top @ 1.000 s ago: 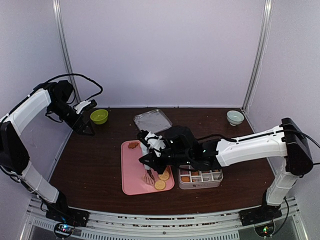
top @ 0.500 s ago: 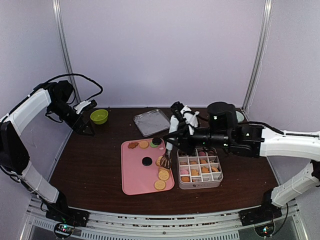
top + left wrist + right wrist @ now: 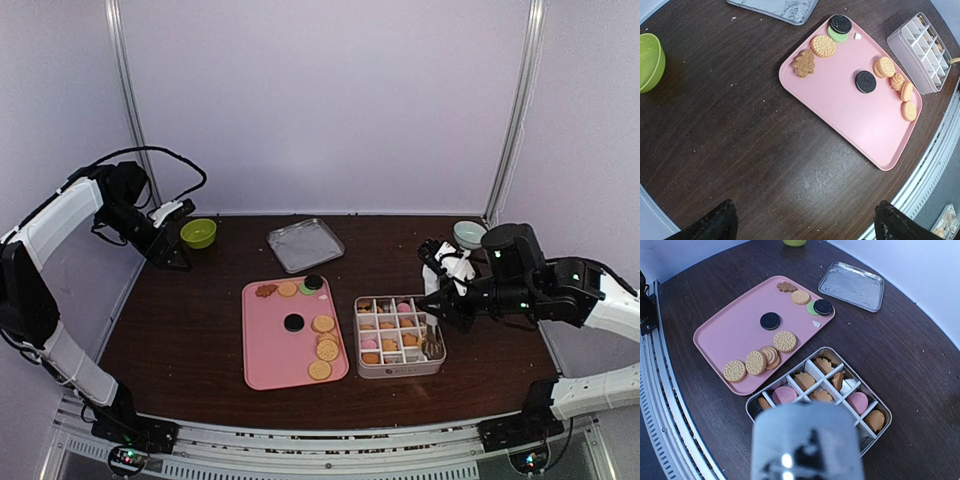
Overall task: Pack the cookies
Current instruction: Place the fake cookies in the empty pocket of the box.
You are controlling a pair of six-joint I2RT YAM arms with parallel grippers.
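Top view with both wrist views, read from left to right. At far left the left pincer (image 3: 172, 256) hangs above the counter (image 3: 200, 330), close to a green bowl (image 3: 198, 233). Its black fingers (image 3: 715, 222) are spread wide with nothing between them.

Further right, at the back of the counter, lies a shallow metal tray (image 3: 305, 244). Just in front of it sits a pink tray (image 3: 262, 362) carrying the loose cookies (image 3: 323, 324):
- Far edge: a brown flower shape, a golden round, and a black round resting on a green one.
- Middle: a single black round.
- Right edge: a row of golden rounds, some overlapping.

Just beside the pink tray's right edge stands a divided box (image 3: 400, 371). Its cells hold more cookies, brown and golden pieces plus two pink rounds.

Over the box's right-hand column is the right pincer (image 3: 437, 298), pinching a pair of metal tongs (image 3: 432, 335) whose tips point down into that column. Whether the tips touch anything cannot be told. In the right wrist view the tongs appear only as a blurred grey mass at the lower edge.

A pale bowl (image 3: 470, 235) sits at the back right, behind the right arm.
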